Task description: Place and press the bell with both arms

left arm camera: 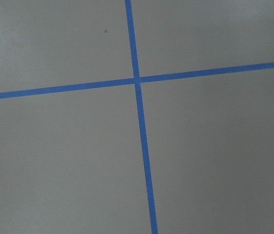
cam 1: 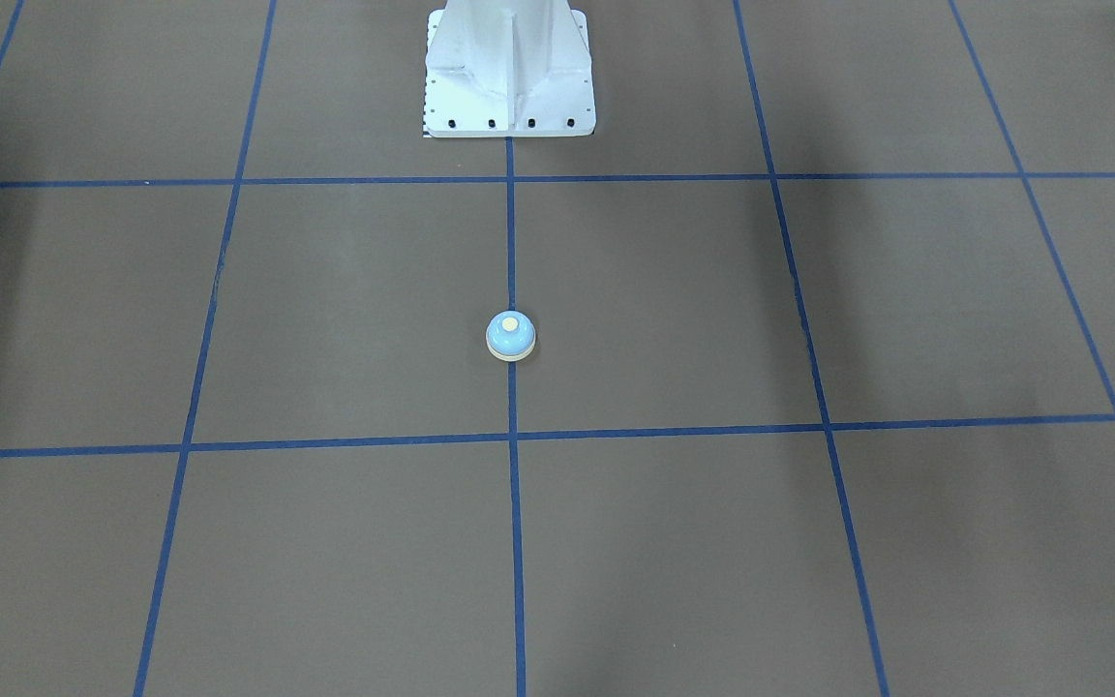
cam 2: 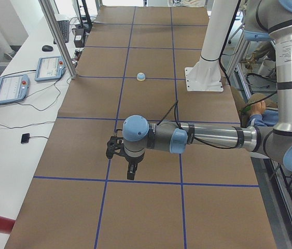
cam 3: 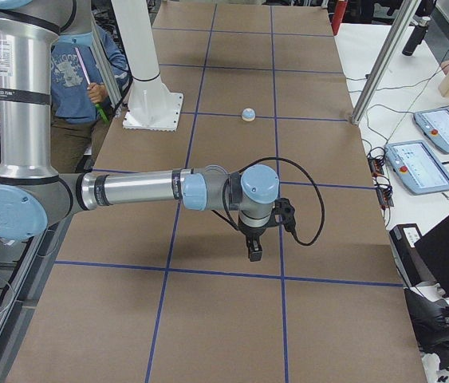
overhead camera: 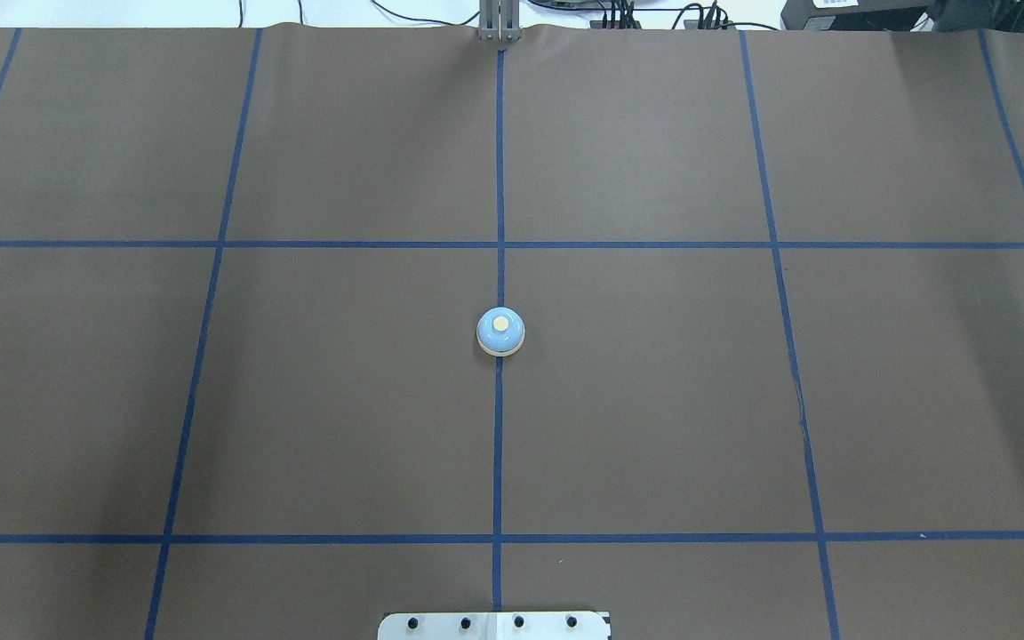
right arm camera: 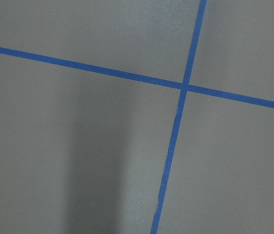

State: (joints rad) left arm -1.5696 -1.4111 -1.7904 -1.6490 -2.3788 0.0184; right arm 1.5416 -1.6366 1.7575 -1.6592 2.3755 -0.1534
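Observation:
The small light-blue bell (cam 1: 510, 337) with a cream button stands alone on the centre tape line of the brown mat, in front of the pedestal; it also shows in the overhead view (overhead camera: 500, 332) and both side views (cam 2: 141, 77) (cam 3: 248, 115). My left gripper (cam 2: 130, 174) hangs over a tape crossing near the table's left end, far from the bell. My right gripper (cam 3: 254, 251) hangs likewise near the right end. Both show only in side views, so I cannot tell if they are open or shut. The wrist views show only mat and tape.
The white bolted pedestal (cam 1: 509, 87) stands at the robot's side of the table. Teach pendants (cam 2: 11, 88) (cam 3: 419, 163) and metal frame posts (cam 2: 57, 36) sit along the far edge. A person (cam 3: 80, 72) sits behind the pedestal.

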